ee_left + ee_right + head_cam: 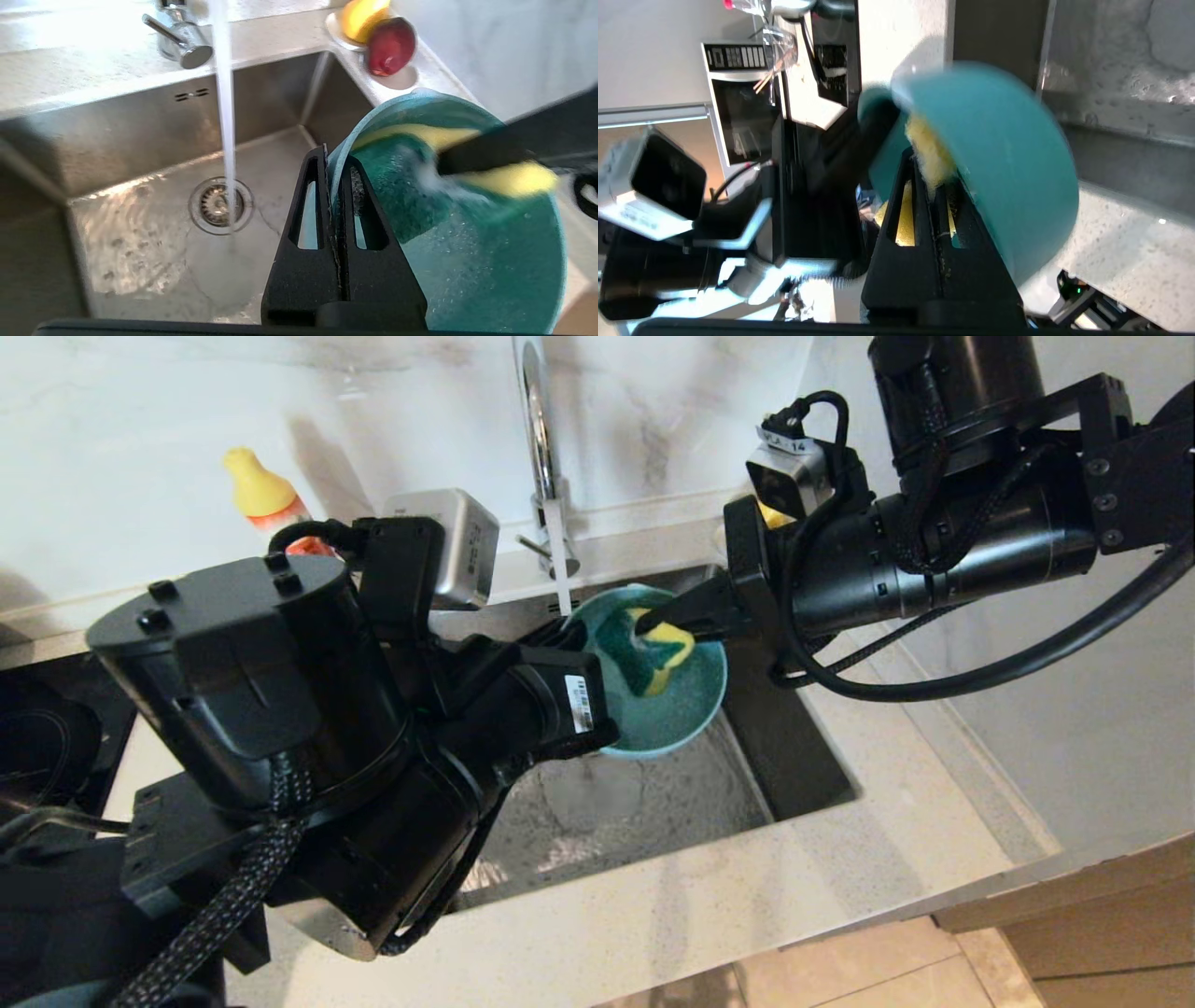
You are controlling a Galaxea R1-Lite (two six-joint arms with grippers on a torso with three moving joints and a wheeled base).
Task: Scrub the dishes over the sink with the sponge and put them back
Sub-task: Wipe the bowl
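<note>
— What sits closest to the head camera?
— The left arm's bulky black housing, low on the left. Its left gripper (334,186) reaches over the sink (803,775), fingers pinched tight on the rim of the small teal-blue bowl (686,700), which hangs tilted above the basin.
— And the other arm?
— The right gripper (653,623) comes in from the right, its fingers clamped on the sponge (658,653), pressed against the bowl's inside.
— Is water flowing?
— Yes, a stream (225,116) falls from the faucet (540,439) beside the bowl onto the drain (220,205).
— Anything else?
— The detergent bottle (263,499) stands behind the left arm; a white dish of fruit (380,42) sits at the sink's far corner.
</note>
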